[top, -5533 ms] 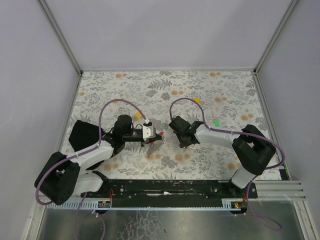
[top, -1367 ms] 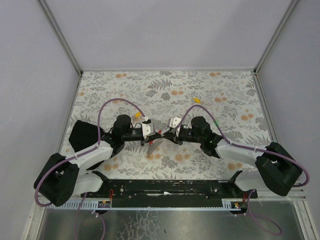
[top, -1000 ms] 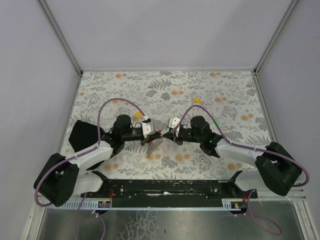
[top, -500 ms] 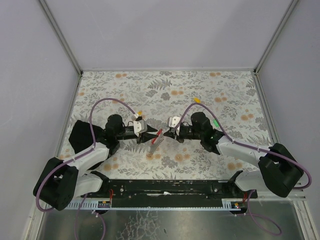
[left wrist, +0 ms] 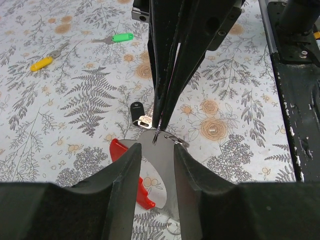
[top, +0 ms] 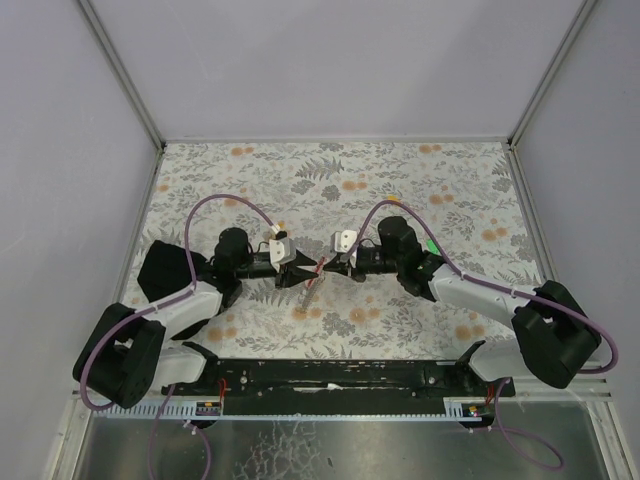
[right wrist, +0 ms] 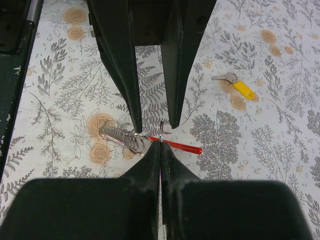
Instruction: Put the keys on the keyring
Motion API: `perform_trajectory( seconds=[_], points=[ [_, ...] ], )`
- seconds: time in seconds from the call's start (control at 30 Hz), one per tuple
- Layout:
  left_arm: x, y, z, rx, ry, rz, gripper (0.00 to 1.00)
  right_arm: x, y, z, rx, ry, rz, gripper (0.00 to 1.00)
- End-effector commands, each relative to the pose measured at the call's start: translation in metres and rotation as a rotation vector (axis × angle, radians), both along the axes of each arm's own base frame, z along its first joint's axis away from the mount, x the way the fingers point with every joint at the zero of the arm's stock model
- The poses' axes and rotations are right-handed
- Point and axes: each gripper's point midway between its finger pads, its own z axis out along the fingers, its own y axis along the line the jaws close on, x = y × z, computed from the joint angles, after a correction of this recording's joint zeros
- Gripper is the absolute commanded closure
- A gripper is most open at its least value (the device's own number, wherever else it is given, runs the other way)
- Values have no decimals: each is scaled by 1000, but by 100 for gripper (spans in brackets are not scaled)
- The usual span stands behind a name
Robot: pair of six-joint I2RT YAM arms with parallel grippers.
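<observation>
Table (top: 250, 180) with a leaf print carries everything, and the two arms reach over it from the near edge to meet nose to nose at its middle. The right gripper (top: 326, 270) is pinched fully closed, its tips nipping the top edge of the keyring (left wrist: 159, 170). That seems to be what holds the grey fan steady, and apparently clear of the surface, for the other arm. The left gripper (top: 303, 274) faces it with jaws partly parted, one finger on each side of the fan. Whether the fingers touch the fan I cannot tell, and nothing shows them gripping it. Most likely this is a handover or a change of grip, so that one arm steadies the piece while the other goes for a key.

The red loop (right wrist: 182, 146) juts out to one side of the pinch, and a small ring (left wrist: 175, 140) sits at the other, just beside the right tips. The black key (left wrist: 136, 111) lies right by the keyring, just beyond the fan's top edge. The green key (left wrist: 122, 37) and yellow key (left wrist: 41, 63) lie loose, well apart from it, farther out on the table.
</observation>
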Motion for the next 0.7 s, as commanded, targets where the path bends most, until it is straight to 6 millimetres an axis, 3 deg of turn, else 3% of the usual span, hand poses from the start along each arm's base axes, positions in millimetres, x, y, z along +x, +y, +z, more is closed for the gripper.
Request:
perform_trajectory(
  seconds=[0.0,0.13,0.4,0.47,0.67],
  points=[
    [7,-2,16,-43,-42,6,68,8,9,25,51,-59,29,100],
    [9,1,19,-52,-45,44,65,16,6,33,73,-92,-28,100],
    [12,1,22,-74,-58,67,65,7,8,33,91,-82,15,100],
    [12,1,23,-74,-65,63,69,6,9,33,91,-82,24,100],
    [11,1,25,-68,-78,56,93,7,10,29,71,-69,35,100]
  ],
)
